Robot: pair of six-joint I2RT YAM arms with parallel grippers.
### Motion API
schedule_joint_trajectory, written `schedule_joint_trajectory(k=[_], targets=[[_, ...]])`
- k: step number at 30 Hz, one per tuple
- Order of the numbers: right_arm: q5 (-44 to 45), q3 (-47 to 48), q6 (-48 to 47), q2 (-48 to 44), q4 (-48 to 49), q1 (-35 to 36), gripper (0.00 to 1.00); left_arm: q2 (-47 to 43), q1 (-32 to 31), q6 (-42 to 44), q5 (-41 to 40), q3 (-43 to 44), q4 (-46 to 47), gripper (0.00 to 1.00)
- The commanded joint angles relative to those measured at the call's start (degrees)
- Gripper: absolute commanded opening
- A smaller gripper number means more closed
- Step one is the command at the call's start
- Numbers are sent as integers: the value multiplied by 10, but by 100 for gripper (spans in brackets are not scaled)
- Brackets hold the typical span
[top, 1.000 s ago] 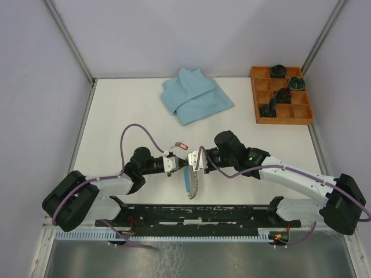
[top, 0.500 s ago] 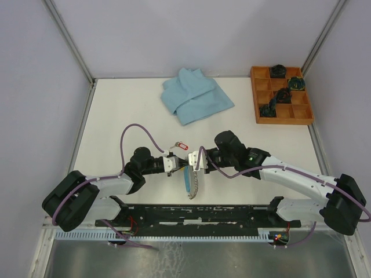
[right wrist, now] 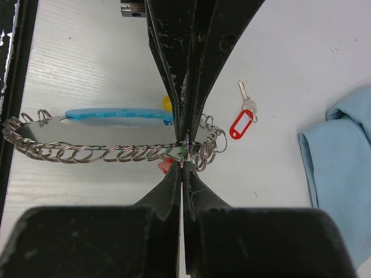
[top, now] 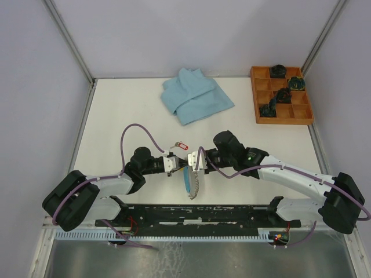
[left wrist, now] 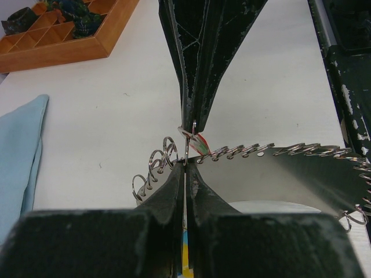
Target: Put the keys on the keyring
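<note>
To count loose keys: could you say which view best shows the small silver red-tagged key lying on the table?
Right wrist: the silver red-tagged key shows whole and clear. Top external shows it tiny; left wrist misses it.

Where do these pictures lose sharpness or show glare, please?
Left wrist: the near black fingers blur, the grey coil-textured metal keyring glints. Right wrist: its near fingers blur too; the small silver red-tagged key is sharp. Top external: even light, soft shadows.
</note>
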Motion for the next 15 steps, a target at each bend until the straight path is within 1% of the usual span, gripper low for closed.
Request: schedule_joint_trajectory(k=[1, 9, 15], targets=[[0, 9, 4, -7, 21, 3, 1, 1, -2, 11, 12, 19, 27, 3], [9, 2, 5, -26, 15, 3, 1, 1, -3, 11, 10, 19, 26, 3], [10, 1, 5, -23, 16, 3, 1, 0, -2, 11, 12, 19, 26, 3]])
